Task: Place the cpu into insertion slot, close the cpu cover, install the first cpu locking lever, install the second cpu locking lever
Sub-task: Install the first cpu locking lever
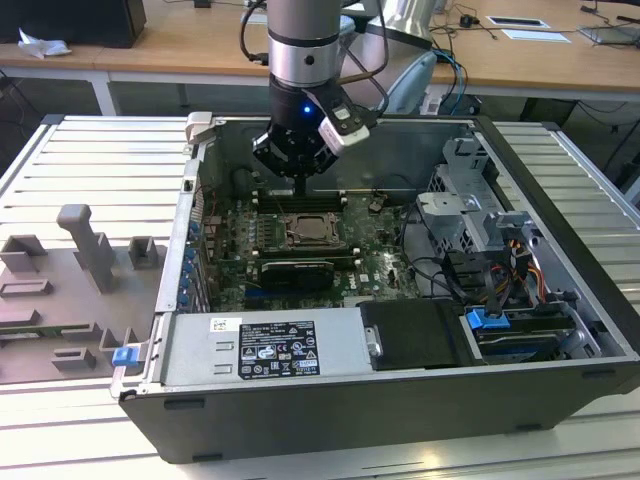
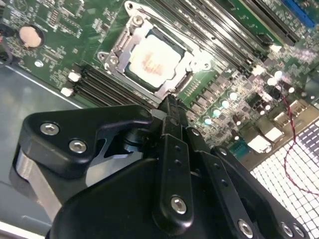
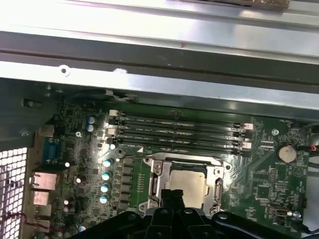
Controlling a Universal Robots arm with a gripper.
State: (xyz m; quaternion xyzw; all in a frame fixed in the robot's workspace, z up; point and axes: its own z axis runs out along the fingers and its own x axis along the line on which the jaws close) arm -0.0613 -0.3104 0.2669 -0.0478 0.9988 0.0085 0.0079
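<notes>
The cpu [image 2: 154,57] lies flat in the insertion slot [image 2: 130,73] on the green motherboard, its pale metal top showing through the window of the cpu cover [image 2: 118,46]. The silvery cover frame lies down around the chip. In the exterior view the cpu [image 1: 305,232] sits mid-board inside the open computer case. My gripper [image 1: 303,187] hangs just above the board beside the far edge of the socket, over the memory slots. Its black fingers [image 2: 170,107] are pressed together and hold nothing. A thin wire lever [image 3: 174,157] runs along the socket's edge.
Long memory slots [image 3: 177,132] run beside the socket. A black expansion card [image 1: 296,270] lies just in front of it. Drive cages and cables [image 1: 480,250] crowd the exterior view's right. The case walls [image 1: 200,170] ring the board; a grey fixture [image 1: 85,250] stands outside.
</notes>
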